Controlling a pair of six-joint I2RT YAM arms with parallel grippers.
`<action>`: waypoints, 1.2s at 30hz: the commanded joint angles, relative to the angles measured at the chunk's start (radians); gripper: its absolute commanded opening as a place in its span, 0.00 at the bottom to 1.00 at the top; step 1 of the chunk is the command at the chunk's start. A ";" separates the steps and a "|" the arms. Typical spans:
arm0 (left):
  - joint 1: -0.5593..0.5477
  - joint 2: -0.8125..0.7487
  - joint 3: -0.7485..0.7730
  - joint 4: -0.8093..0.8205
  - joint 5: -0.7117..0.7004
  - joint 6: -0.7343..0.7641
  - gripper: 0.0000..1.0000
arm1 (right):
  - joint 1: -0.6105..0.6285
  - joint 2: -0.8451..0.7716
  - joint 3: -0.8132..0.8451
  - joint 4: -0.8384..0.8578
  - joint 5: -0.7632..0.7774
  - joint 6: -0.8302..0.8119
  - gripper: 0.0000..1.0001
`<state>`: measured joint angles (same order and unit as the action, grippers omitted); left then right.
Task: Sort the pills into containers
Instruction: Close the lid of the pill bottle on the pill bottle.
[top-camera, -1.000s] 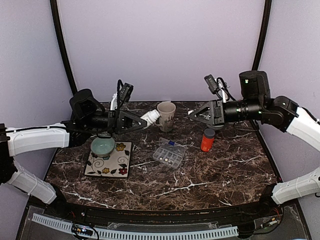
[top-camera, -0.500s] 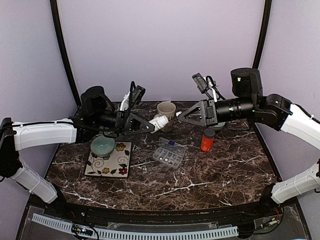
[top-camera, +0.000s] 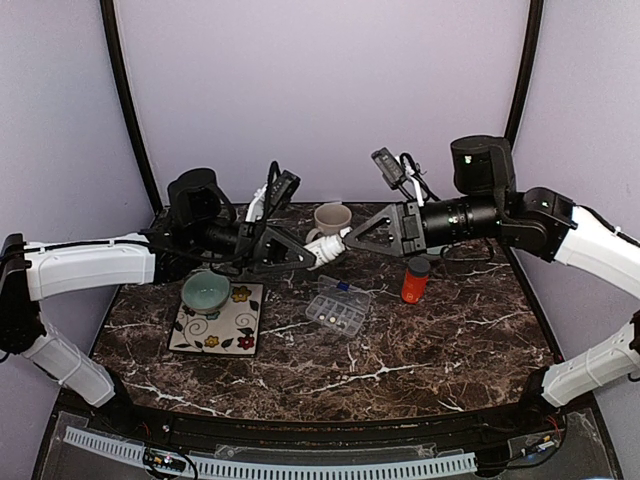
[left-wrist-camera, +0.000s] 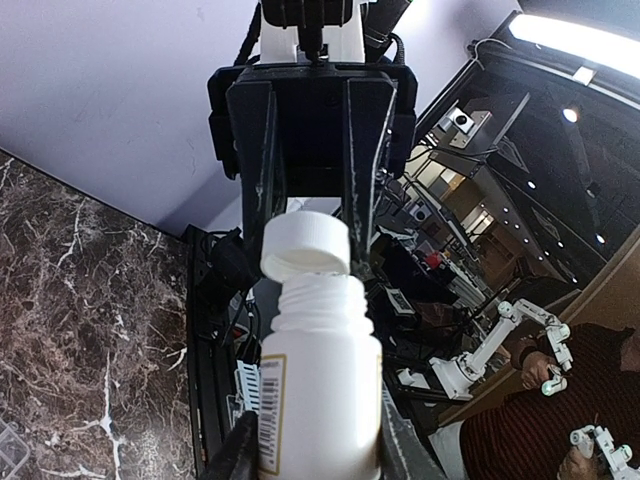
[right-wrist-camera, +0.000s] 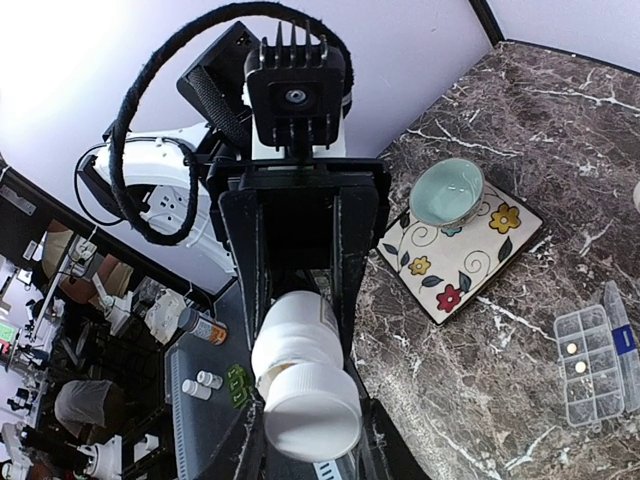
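The left gripper (top-camera: 304, 257) pinches one white pill bottle (left-wrist-camera: 320, 380) by its body. The right gripper (top-camera: 353, 241) is clamped on the bottle's one white cap (right-wrist-camera: 312, 412), which sits tilted at the threaded mouth. Both hang in the air behind the one clear organiser box (top-camera: 337, 308), where two white pills (right-wrist-camera: 571, 348) lie in separate compartments. One orange bottle (top-camera: 414, 281) stands right of the box and one mug (top-camera: 332, 224) behind it. One green bowl (top-camera: 205, 292) sits on one flowered tile (top-camera: 225, 330) to its left.

The organiser box (top-camera: 337, 310) was placed mid-tabletop (top-camera: 420, 350); a mug (top-camera: 332, 222) was found at its 12 o'clock, a standing bottle (top-camera: 415, 280) at 2, and a bowl (top-camera: 205, 291), set on a tile (top-camera: 217, 328), at 9.
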<state>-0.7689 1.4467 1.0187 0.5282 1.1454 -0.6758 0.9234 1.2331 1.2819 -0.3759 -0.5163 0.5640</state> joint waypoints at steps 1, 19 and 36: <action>-0.010 0.006 0.040 -0.014 0.017 0.028 0.00 | 0.025 0.008 0.033 0.056 -0.012 0.013 0.08; -0.013 0.025 0.082 -0.021 0.016 0.046 0.00 | 0.046 0.023 0.023 0.048 -0.012 0.005 0.08; -0.014 0.003 0.096 -0.054 0.000 0.065 0.00 | 0.048 -0.023 -0.005 0.014 0.022 0.001 0.08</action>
<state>-0.7773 1.4799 1.0805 0.4618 1.1526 -0.6300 0.9524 1.2289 1.2911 -0.3599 -0.5003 0.5701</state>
